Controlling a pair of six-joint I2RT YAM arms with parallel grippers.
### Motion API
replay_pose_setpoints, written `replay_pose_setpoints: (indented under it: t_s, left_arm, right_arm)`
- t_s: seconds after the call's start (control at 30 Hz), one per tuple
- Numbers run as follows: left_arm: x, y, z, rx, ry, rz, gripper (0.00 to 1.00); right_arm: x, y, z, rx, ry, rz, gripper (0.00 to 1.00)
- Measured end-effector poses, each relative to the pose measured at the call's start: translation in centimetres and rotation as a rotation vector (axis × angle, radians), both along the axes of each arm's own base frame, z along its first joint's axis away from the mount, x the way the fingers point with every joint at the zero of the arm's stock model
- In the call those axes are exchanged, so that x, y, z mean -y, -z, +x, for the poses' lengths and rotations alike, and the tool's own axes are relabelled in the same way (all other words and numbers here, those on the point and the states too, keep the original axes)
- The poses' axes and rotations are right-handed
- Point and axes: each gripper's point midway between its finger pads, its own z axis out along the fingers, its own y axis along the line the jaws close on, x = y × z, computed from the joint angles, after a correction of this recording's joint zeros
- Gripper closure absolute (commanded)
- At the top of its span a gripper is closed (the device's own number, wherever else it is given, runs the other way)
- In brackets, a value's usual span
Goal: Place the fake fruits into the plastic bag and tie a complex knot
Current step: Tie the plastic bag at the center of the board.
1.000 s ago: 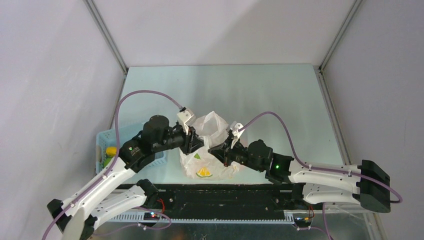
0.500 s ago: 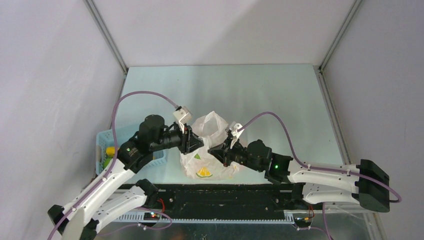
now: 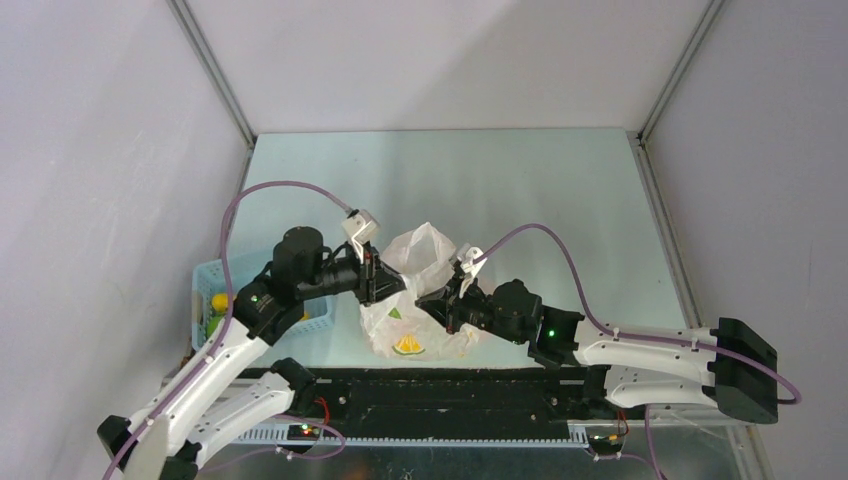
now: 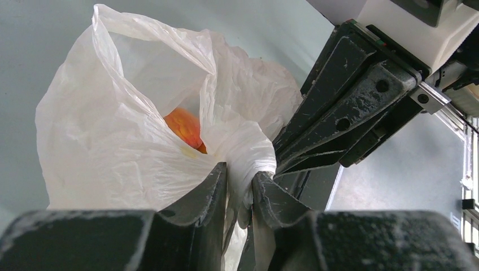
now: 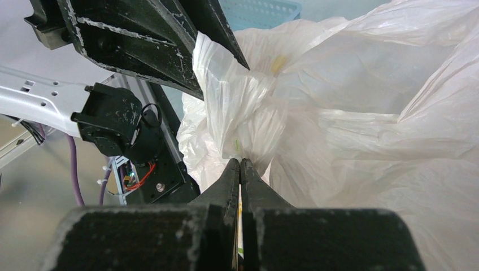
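Fingers of the left gripper stand a narrow gap apart, clamped on a bunched strip of the plastic bag. On the right gripper the fingers are pressed fully together, with twisted bag film running into their tips. I see the bag sitting on the table between both arms, just right of the blue basket. An orange fruit shows inside its mouth.

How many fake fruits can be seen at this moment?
About 4: an orange one inside the plastic bag, a yellow one, a green one and a partly hidden yellow-orange one in the blue basket. Others may be hidden in the bag or basket.
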Motion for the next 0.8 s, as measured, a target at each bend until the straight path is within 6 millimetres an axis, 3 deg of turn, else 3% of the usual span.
replay_pose_setpoints:
  t_s: [0.8]
  left_arm:
    - [-0.2,0.2,-1.1,-0.001,0.068,0.003,0.66]
  right_arm:
    - [0.3,-0.7,0.1,-0.011,-0.006,0.027,1.0]
